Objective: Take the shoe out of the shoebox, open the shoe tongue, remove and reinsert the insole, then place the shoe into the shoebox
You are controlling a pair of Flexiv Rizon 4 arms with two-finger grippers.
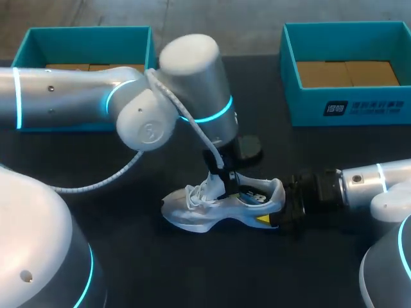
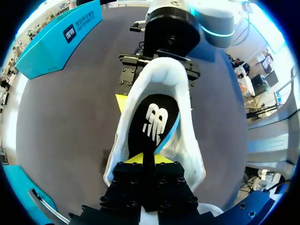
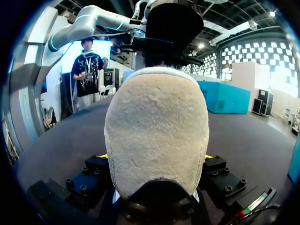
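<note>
**Tool state.** The left gripper [image 2: 148, 160] stands inside the mouth of the shoe [image 1: 192, 213]. Its fingers are drawn close together on the forward end of the insole [image 2: 152, 123]. It appears to pinch a thin edge of the insole, though the finger blocks partly hide the contact. The right gripper [image 3: 156, 158] clamps the heel from both sides, with one yellow tip showing at each flank, and braces the shoe on the table [image 1: 115, 256].

**Position.** The shoe rests on its sole at mid-table, outside both boxes, with the toe toward the left edge and the heel toward the right edge. The laces [image 1: 196, 192] lie loose over the forefoot. The left shoebox [image 1: 83, 33] sits at the far-left corner and the right shoebox [image 1: 347, 110] at the far-right corner — both well apart from the shoe.

**Handling (judgement).**
- The shoe is probably light, with a soft upper that gives under pressure.
- The heel cup is likely its stiffest part, so it is the correct place to brace.
- The insole looks thin and flexible, so expect it to bend and drag on the lining.
- Hold the insole by an edge and draw it along the length of the shoe toward the opening — a straight upward pull may lift the shoe.
- A thin pinch can slip.
- Whether the insole is coming out or going in cannot be told.
</note>
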